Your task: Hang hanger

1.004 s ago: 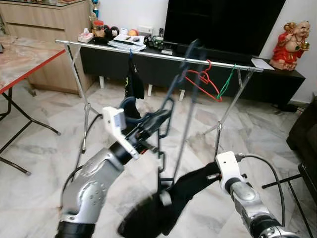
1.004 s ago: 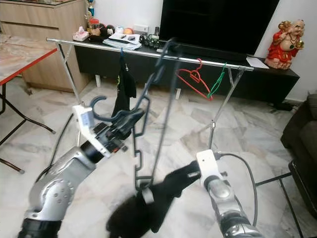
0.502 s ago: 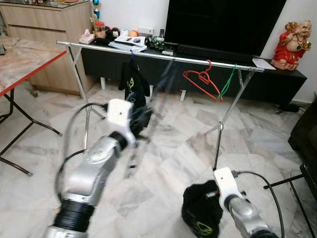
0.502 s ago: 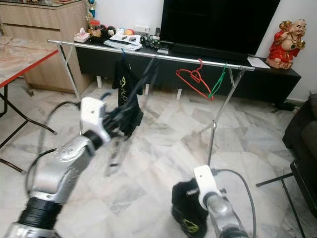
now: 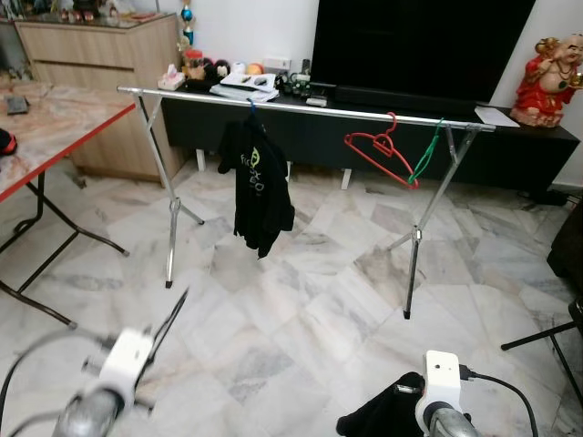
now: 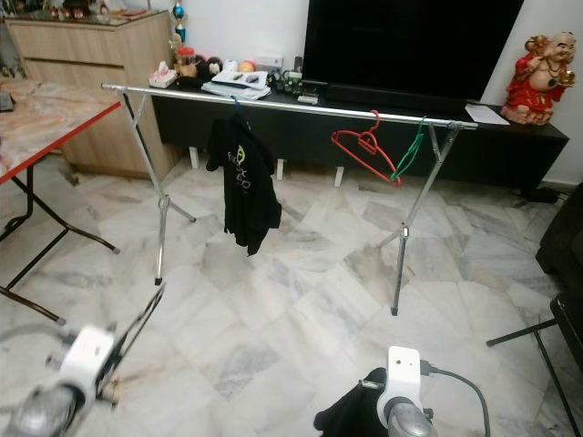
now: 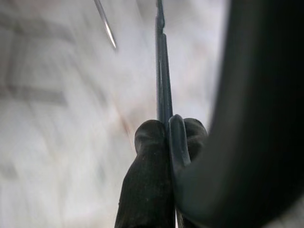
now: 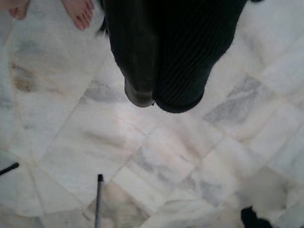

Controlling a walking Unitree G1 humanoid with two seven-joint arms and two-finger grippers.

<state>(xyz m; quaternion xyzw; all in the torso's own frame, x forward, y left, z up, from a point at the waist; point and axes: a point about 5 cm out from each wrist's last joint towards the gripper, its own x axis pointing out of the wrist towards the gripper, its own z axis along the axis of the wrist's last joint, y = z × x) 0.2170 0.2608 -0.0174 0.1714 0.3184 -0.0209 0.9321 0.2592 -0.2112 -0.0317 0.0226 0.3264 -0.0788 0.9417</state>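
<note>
A dark grey-blue hanger [image 7: 164, 90] is pinched at its thin bar between the fingers [image 7: 149, 175] of my left gripper [image 7: 166, 126], which is shut on it. In the eye views that arm is a blur at the lower left, and the hanger [image 5: 171, 314] shows as a dark streak above the white wrist [image 5: 123, 357]. My right gripper [image 8: 156, 97] is low at the bottom edge, shut on a black garment [image 5: 381, 419]. The steel clothes rail [image 5: 310, 105] stands ahead, carrying a black T-shirt [image 5: 258, 187], a red hanger [image 5: 381, 153] and a green hanger [image 5: 426, 157].
A red-edged folding table [image 5: 55, 127] stands at the left. Behind the rail are a dark TV console [image 5: 364, 127] and a wooden cabinet [image 5: 100, 73]. A person's bare feet [image 8: 78, 12] are on the marble floor near my right gripper. A dark stand [image 5: 547, 332] is at the right.
Both arms have dropped low. The left gripper came down from near the rail to the lower left, still gripping the hanger. The right gripper sank with the garment. The view shifted slightly.
</note>
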